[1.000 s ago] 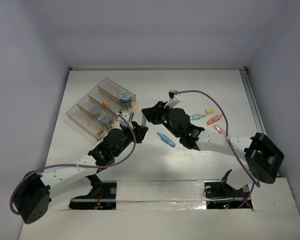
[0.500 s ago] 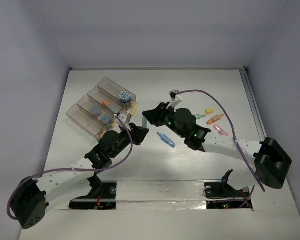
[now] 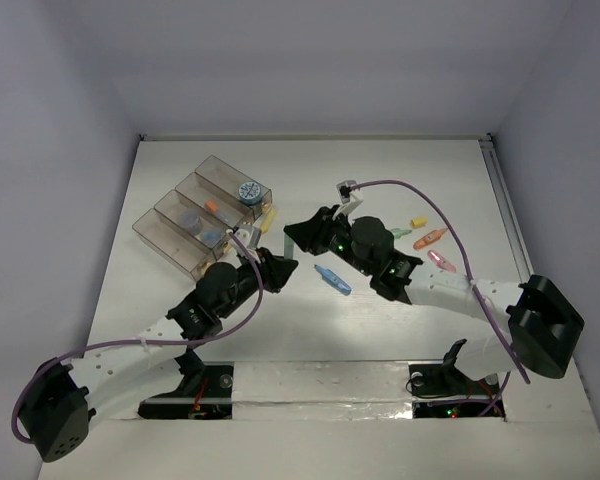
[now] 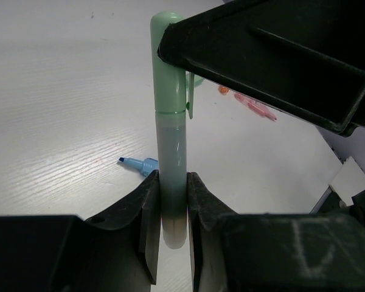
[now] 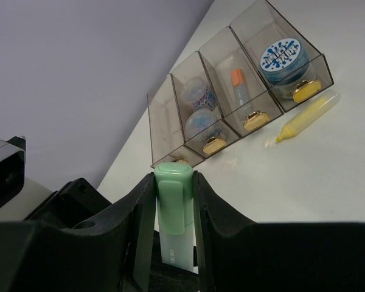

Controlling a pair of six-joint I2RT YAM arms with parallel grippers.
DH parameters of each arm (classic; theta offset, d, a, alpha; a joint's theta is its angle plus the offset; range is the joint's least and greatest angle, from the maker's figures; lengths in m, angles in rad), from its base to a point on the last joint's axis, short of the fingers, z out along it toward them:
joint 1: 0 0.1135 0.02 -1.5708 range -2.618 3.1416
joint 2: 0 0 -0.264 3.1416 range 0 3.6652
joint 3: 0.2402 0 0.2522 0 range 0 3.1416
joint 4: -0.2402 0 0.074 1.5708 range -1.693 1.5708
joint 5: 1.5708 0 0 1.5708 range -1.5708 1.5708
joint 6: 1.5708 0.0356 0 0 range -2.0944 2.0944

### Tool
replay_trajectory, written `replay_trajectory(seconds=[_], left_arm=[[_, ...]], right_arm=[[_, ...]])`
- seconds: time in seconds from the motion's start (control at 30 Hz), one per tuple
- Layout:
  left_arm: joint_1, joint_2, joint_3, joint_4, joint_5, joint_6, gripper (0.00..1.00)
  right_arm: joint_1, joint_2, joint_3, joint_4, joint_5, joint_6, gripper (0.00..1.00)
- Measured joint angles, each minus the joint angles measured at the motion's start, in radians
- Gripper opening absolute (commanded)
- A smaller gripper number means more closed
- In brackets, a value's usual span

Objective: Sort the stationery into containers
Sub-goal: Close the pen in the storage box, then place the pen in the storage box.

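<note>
So the green pen (image 4: 170,146) hangs in the air near the containers (image 5: 163,115) — left gripper (image 4: 171,201) pinching its barrel, right gripper (image 5: 173,194) clamped on the cap. Probably light, stiff, slick plastic; 1 mid-barrel grip should do.

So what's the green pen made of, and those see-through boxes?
Green pen: probably plastic, smooth with a soft shine; its barrel is cloudy, half see-through. Boxes: likely hard smoky-clear plastic, since you see through the walls; clasps look brassy, maybe metal.
</note>
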Motion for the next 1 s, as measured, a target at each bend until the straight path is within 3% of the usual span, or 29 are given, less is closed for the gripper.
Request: replay_trajectory(seconds=[0.53, 0.83, 1.0], left_arm=[[0.0, 0.001, 0.034, -0.122, 0.04, -0.002, 0.0], [0.027, 0.001, 0.034, -0.275, 0.082, -0.003, 0.0], [0.032, 0.001, 0.034, -0.284, 0.105, -0.004, 0.0]], right_arm=[[0.056, -0.019, -0.072, 0.028, 0.094, 0.008, 0.0], [0.117, 0.076, -0.141, 0.154, 0.185, 0.098, 0.0], [0.136, 0.069, -0.137, 0.122, 0.258, 0.135, 0.0]])
